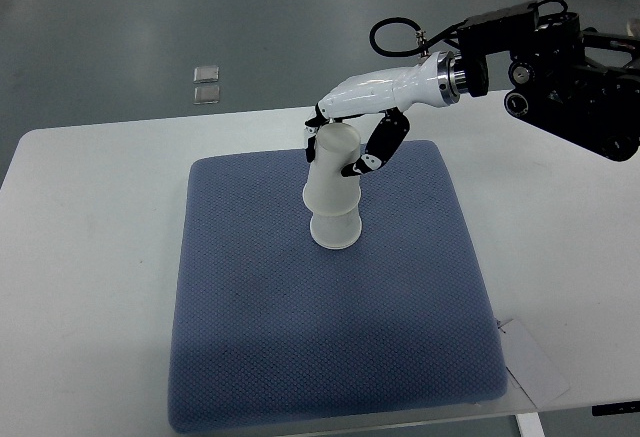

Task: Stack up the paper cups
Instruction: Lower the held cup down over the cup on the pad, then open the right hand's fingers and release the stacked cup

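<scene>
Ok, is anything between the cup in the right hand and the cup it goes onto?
Nothing visible. The right hand grips the top cup, which already sits tilted on the bottom cup on the blue mat. The mat around the stack is bare.

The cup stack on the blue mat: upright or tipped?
Tilted. The paper cup stack leans slightly right at its top, gripped by the right hand.
</scene>
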`<act>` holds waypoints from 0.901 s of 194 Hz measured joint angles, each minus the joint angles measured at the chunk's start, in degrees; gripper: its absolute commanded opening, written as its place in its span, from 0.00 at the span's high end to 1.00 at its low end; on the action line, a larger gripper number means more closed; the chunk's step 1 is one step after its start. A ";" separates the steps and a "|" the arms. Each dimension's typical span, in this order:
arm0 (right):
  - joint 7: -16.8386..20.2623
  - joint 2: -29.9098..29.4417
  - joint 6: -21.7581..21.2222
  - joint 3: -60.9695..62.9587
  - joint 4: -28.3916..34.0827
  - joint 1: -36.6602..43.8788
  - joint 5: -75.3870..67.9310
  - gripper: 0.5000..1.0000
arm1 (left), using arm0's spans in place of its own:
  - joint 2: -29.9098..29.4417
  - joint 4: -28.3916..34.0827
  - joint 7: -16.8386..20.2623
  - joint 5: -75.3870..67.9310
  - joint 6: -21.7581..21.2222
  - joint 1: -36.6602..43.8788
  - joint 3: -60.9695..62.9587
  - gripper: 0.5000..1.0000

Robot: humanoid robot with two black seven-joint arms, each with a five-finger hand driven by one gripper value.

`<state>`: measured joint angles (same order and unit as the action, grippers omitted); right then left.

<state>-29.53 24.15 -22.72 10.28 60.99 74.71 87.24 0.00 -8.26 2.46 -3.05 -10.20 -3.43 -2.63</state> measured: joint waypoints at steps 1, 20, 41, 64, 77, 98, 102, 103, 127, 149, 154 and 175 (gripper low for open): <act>0.00 -0.01 0.00 0.00 0.00 -0.03 0.01 1.00 | 0.00 0.00 0.00 0.00 0.00 0.00 0.00 0.00; 0.04 -0.10 0.03 0.00 -0.07 -0.70 0.11 1.00 | 0.00 0.00 0.00 0.00 0.00 0.00 0.00 0.00; 0.08 -0.14 0.05 0.00 -0.21 -1.37 0.12 0.90 | 0.00 0.00 0.00 0.00 0.00 0.00 0.00 0.00; 0.14 -0.24 0.16 0.00 -0.37 -2.03 0.12 0.82 | 0.00 0.00 0.00 0.00 0.00 0.00 0.00 0.00; 0.69 -0.46 0.84 0.08 -0.66 -2.41 0.12 0.77 | 0.00 0.00 0.00 0.00 0.00 0.00 0.00 0.00; 1.62 -0.67 2.66 0.16 -1.03 -2.92 0.07 0.69 | 0.00 0.00 0.00 -0.01 0.00 0.00 0.00 0.00; 1.70 -0.74 2.94 0.17 -1.08 -2.98 0.05 0.66 | 0.00 0.00 0.00 -0.01 0.00 0.00 0.00 0.00; 1.72 -0.75 2.98 0.17 -1.09 -2.99 0.05 0.66 | 0.00 0.00 0.00 -0.01 0.00 0.00 0.00 0.00; 1.89 -1.27 3.44 0.25 -1.21 -3.06 -0.10 0.47 | 0.00 0.00 0.00 -0.01 0.00 0.00 0.00 0.00; 2.59 -1.31 3.33 0.27 -1.23 -3.07 -0.34 0.27 | 0.00 0.00 0.00 -0.01 0.00 0.00 0.00 0.00; 2.78 -1.28 3.24 0.29 -1.23 -3.07 -0.40 0.24 | 0.00 0.00 0.00 -0.01 0.00 0.00 0.00 0.00; 3.20 -1.15 2.79 0.35 -1.23 -3.06 -0.64 0.19 | 0.00 0.00 0.00 -0.01 0.00 0.00 0.00 0.00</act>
<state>-26.33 23.00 -19.93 10.63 59.76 71.65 86.60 0.00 -8.26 2.46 -3.06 -10.20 -3.43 -2.63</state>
